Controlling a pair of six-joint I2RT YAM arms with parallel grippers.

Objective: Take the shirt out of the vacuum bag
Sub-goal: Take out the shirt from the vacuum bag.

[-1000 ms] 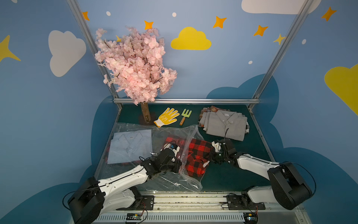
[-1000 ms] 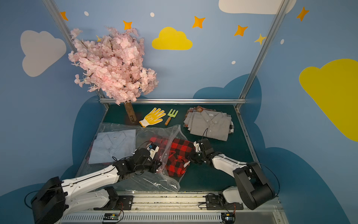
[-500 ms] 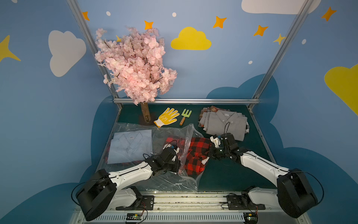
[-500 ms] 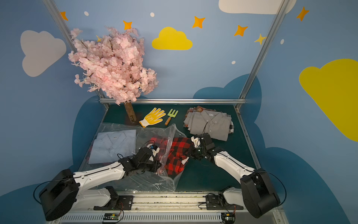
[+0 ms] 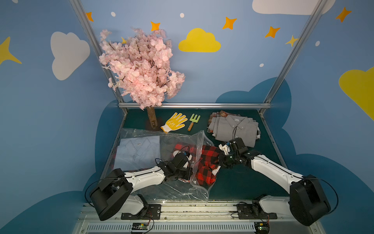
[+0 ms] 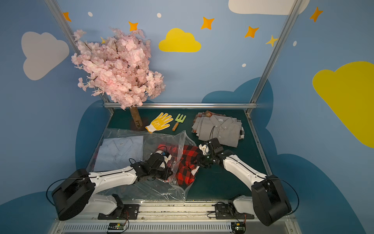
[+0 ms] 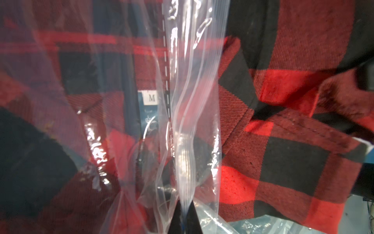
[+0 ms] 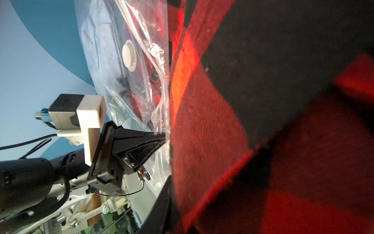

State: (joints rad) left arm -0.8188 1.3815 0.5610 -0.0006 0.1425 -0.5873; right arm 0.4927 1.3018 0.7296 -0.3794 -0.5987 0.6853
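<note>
Left jaws clamp shut on the vacuum bag; right jaws sit at the protruding shirt, openness unclear.

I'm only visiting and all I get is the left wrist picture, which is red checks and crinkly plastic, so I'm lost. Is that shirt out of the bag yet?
Observer: Partly. In both top views the red checked shirt sticks out of the mouth of the vacuum bag.
Operator: What's pulling it?
Observer: The right hand is at its free edge; whether it grips is unclear.
Operator: Anything else in there?
Observer: A pale blue shirt shows through the plastic.
</note>
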